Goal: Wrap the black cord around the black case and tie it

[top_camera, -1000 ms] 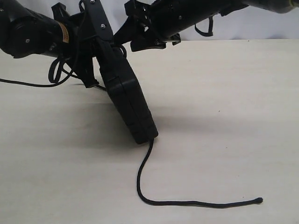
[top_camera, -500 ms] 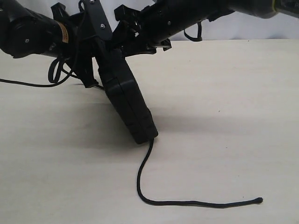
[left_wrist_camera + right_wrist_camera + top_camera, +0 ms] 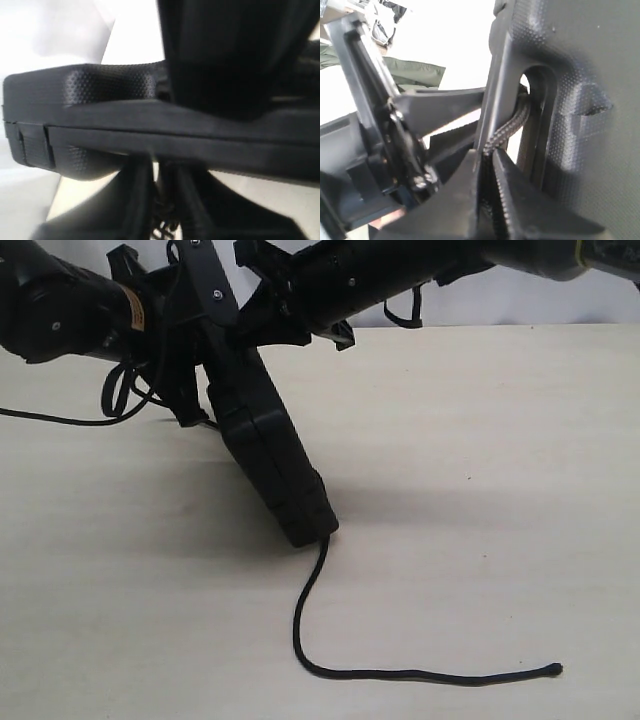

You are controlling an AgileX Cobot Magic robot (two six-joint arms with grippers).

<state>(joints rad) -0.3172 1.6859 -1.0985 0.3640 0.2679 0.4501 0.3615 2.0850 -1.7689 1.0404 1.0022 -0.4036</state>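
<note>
Case placement: flat, rectangular, matte black plastic case point(image 3: 275, 465) standing on one lower corner on the pale desk point(image 3: 480, 440), leaning steeply. Long axis running from the two grippers at the raised end down toward the right of the exterior view.

Cord routing: long, thin, black braided cord point(image 3: 400, 675) emerging at the grounded corner, curving toward the camera, then lying loose on the desk, free end well off to the right. At the raised end, passing through the moulded handle slot point(image 3: 536, 107), per the right wrist view.

Right gripper point(image 3: 489, 155): jaws together, pinching the braided cord just beside the handle slot.

Left gripper point(image 3: 212, 352): beside the case at the cord by the handle, just opening to let go of it. Impossible to tell whether pressing on the case or merely standing beside it, with the left wrist view filled by the case edge and blurred dark shapes.

Governing relation: cord leaving the right gripper's pinch straight into the slot; stretch along the case hidden in all views. Slack tail lying roughly crosswise to the long axis, on the right arm's side.

Probable next action: setting the case down flat on the desk and letting go. Wrapping not yet visibly completed; no tie in view.
</note>
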